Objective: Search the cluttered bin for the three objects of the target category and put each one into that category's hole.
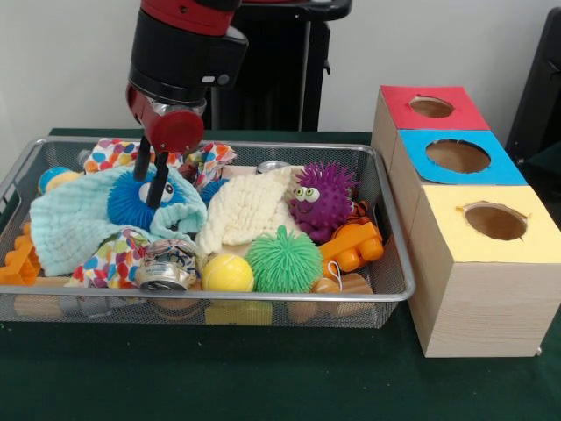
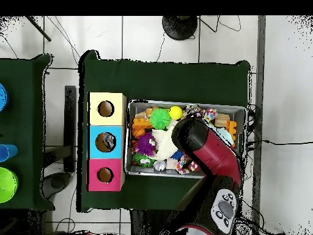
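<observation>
My gripper point(image 1: 152, 178) hangs low over the left half of the wire bin point(image 1: 396, 254). Its two black fingers point(image 1: 142, 160) stand slightly apart, just above a blue spiky ball point(image 1: 130, 206) that has googly eyes and lies in a pale blue cloth point(image 1: 66, 228). A purple spiky ball point(image 1: 323, 200) sits right of centre and also shows from above point(image 2: 145, 144). A green spiky ball point(image 1: 284, 260) lies at the bin's front, next to a yellow ball point(image 1: 228, 274). In the overhead view my arm point(image 2: 202, 147) hides the gripper.
Beside the bin stand three wooden boxes with holes, topped red point(image 1: 399, 101), blue point(image 1: 507, 171) and yellow point(image 1: 456, 239). From above, something grey shows inside the blue box's hole point(image 2: 107, 142). The bin also holds a cream cloth point(image 1: 241, 215), a can point(image 1: 166, 265), an orange block point(image 1: 352, 246) and patterned fabric.
</observation>
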{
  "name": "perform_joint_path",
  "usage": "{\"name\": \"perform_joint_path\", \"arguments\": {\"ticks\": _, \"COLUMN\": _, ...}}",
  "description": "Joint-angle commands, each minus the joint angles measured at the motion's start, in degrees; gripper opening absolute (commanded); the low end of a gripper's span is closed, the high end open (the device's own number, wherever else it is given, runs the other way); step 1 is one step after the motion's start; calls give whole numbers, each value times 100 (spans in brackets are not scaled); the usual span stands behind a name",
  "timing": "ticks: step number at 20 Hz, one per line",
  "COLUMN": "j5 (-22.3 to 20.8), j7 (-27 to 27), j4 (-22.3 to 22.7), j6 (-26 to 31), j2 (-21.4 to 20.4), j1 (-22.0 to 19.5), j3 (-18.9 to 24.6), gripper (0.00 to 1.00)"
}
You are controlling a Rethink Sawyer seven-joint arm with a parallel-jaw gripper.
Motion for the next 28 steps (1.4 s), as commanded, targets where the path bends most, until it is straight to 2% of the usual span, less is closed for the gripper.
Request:
{"name": "perform_joint_path", "arguments": {"ticks": 1, "j5": 223, "j7": 1571, "j4": -354, "j6": 794, "j2": 325, "j1": 101, "j3": 157, "gripper": 100}}
{"name": "perform_joint_path", "arguments": {"ticks": 19, "j5": 279, "j7": 1513, "j4": -492, "j6": 608, "j2": 541, "j1": 104, "j3": 187, "gripper": 100}}
{"name": "perform_joint_path", "arguments": {"ticks": 28, "j5": 275, "j7": 1558, "j4": -546, "j6": 675, "j2": 625, "j1": 201, "j3": 52, "gripper": 100}}
